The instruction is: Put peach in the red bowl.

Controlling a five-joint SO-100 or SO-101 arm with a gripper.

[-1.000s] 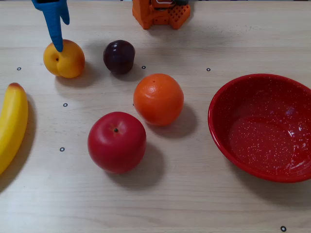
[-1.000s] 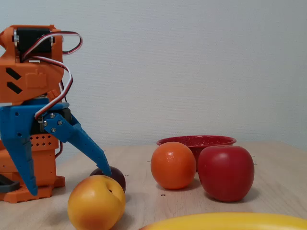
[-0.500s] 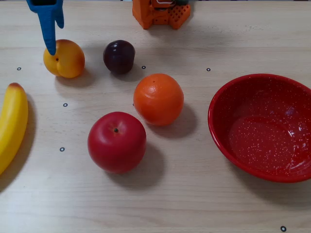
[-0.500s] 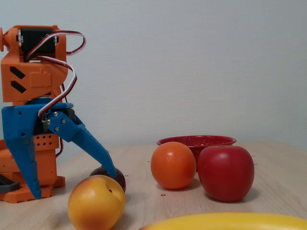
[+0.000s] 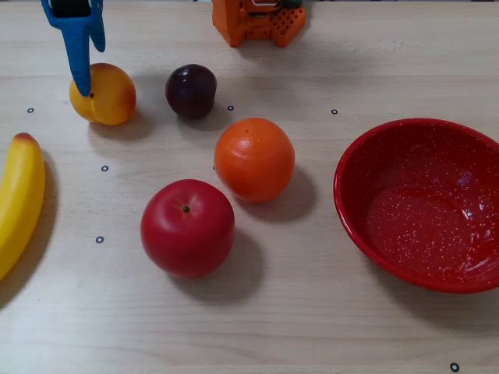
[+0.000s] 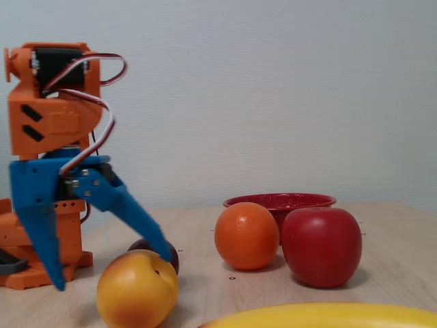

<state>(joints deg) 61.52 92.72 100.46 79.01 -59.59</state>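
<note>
Since the earlier frames the arm has shifted slightly rightward in the side fixed view, and its blue fingers look motion-blurred; the fruit lies as it did.

Largest first: the table (image 5: 327, 327) fills the top-down fixed view. The red bowl (image 5: 468, 280) sits at the right edge, empty, well apart from the peach. The banana (image 5: 19, 199) is cut off at the left edge. The red apple (image 5: 187, 227) lies left of centre and low, with the orange (image 5: 254, 159) just above and to its right. The peach (image 5: 104, 95) rests on the table in the upper left, with the dark plum (image 5: 191, 91) near it on the right.

The pincer (image 6: 113, 270) stands open, one blue finger left of the peach (image 6: 137, 289) and the other slanting down toward its far side. It grips nothing.

To do this grasp well, I judge the pincer should drop lower so both fingers straddle the widest part of the fruit, then close gently; a round, smooth fruit could roll or squirt out, perhaps toward the plum.

From above, only one blue finger shows clearly and the arm's base is cropped. From the side, blur hides whether the right fingertip touches the peach.
</note>
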